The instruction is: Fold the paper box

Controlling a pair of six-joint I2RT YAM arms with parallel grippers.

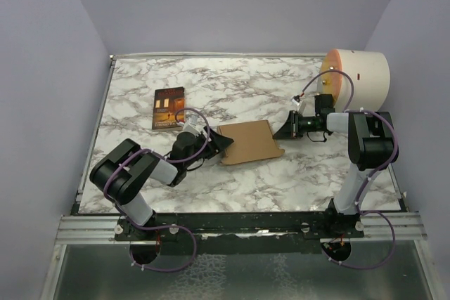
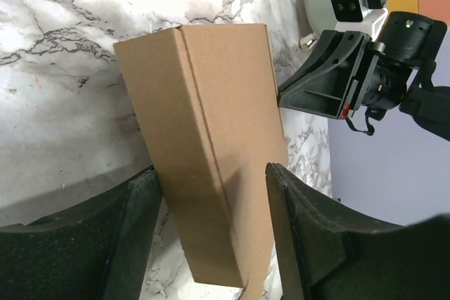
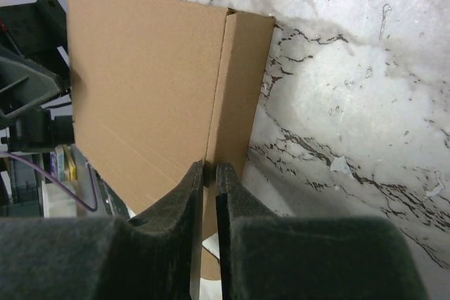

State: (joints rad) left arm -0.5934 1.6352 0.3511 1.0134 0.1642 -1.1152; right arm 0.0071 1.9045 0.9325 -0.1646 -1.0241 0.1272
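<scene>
Both arms are bracketing the paper box (image 1: 247,142) along its long axis, the left gripper (image 1: 222,144) straddling one end with jaws open, the right gripper (image 1: 287,131) sitting at the opposite edge with jaws nearly closed.

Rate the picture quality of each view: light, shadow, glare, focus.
Top external: even, soft light, all sharp, with speckled glare on the metal sheet along the bottom. Left wrist: the paper box is sharp and shades the table to its left; the left hand's fingers are dark and blurred. Right wrist: the right hand's fingers are likewise blurred, with sheen on the table.
</scene>
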